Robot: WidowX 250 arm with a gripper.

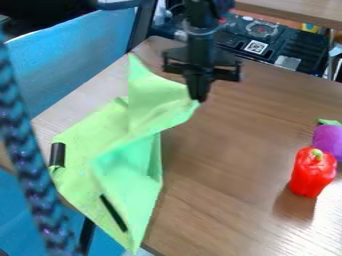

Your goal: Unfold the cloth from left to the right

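Note:
The black gripper (198,95) hangs from the top edge over the upper middle of the table, its fingers shut on the right corner of the cloth. The light green cloth (87,155) lies on the left part of the table, creased, with one pointed part standing up at its top and the gripped corner raised towards the gripper. Its lower tip reaches the table's front edge. Folds hide part of its underside.
A red toy pepper (312,172) stands at the right, beside a purple toy (328,140). A black cylinder (57,155) and a thin black strip (113,213) lie on the cloth. A braided cable (30,165) crosses the left side.

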